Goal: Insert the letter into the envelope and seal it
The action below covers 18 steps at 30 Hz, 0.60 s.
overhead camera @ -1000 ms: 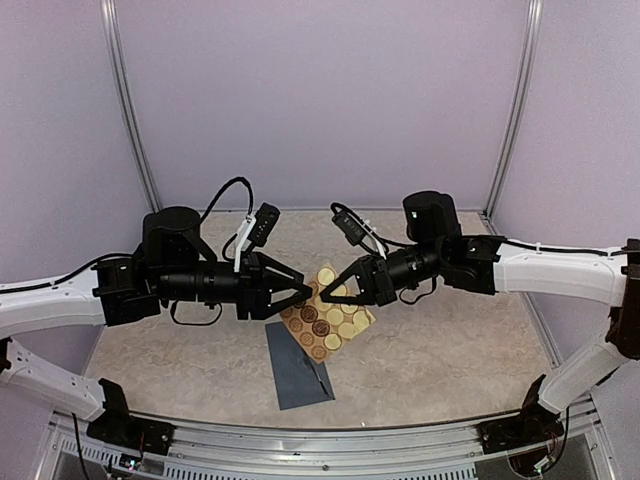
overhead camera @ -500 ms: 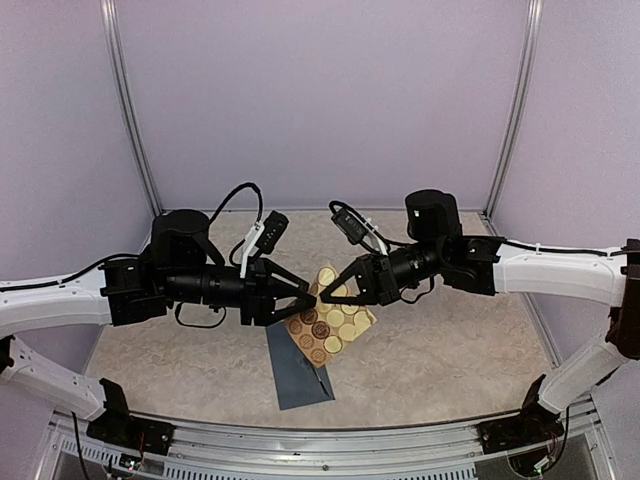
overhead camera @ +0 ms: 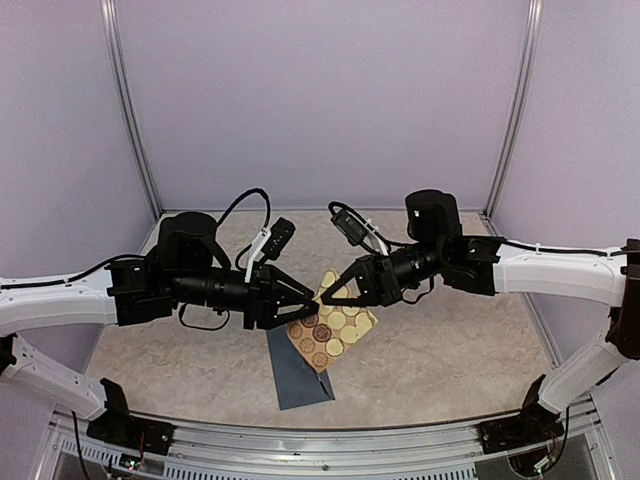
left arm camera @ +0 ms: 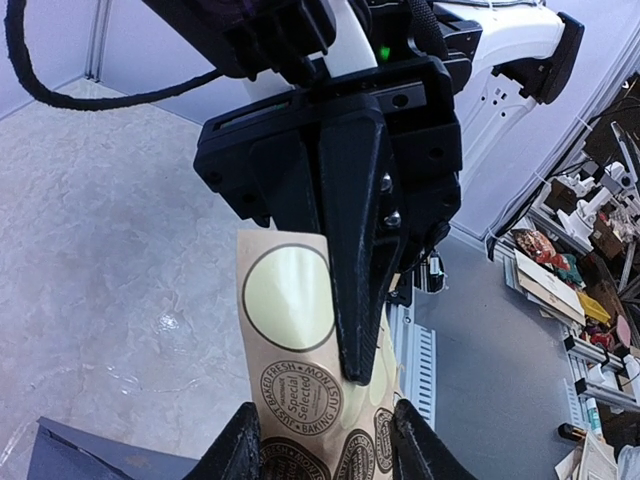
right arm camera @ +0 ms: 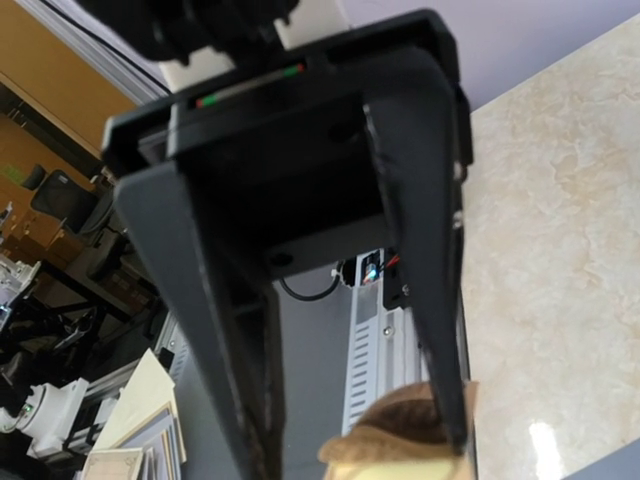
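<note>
The envelope point(overhead camera: 298, 375) lies flat on the table near the front edge; a corner of it shows in the left wrist view point(left arm camera: 80, 455). The letter is out of view. My right gripper point(overhead camera: 335, 293) is shut on the top of a tan sheet of round stickers point(overhead camera: 335, 325) and holds it above the table. In the left wrist view its shut fingers point(left arm camera: 355, 300) press on that sheet point(left arm camera: 290, 300). My left gripper point(overhead camera: 306, 303) is open, and its two fingertips straddle the sheet's lower part point(left arm camera: 328, 450). In the right wrist view the sheet point(right arm camera: 400, 445) curls at the bottom.
The beige marbled table point(overhead camera: 450, 350) is ringed by lilac walls with metal posts point(overhead camera: 130, 120) at the back corners. A metal rail point(overhead camera: 330, 450) runs along the front edge between the arm bases.
My left gripper has moved right toward the sticker sheet and now straddles it with open fingers. My right gripper has stayed in place, holding the sheet.
</note>
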Available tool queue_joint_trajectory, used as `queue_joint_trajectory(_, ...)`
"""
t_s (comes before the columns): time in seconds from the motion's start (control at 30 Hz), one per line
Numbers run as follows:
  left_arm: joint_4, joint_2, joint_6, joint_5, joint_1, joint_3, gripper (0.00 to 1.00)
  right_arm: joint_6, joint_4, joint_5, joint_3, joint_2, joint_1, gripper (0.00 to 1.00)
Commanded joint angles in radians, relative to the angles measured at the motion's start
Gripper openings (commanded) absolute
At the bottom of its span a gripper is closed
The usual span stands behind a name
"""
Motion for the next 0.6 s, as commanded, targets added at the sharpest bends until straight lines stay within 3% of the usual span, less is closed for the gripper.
queue_joint_trajectory(0.0, 0.024, 0.01, 0.019, 0.025, -0.005, 0.034, 0.39, -0.009, 0.026, -0.027, -0.008, 0.002, 0.01, 0.0)
queue_joint_trajectory(0.57, 0.042, 0.006, 0.013, 0.016, 0.001, 0.029, 0.25, -0.043, 0.0, -0.036, -0.007, 0.003, 0.035, 0.0)
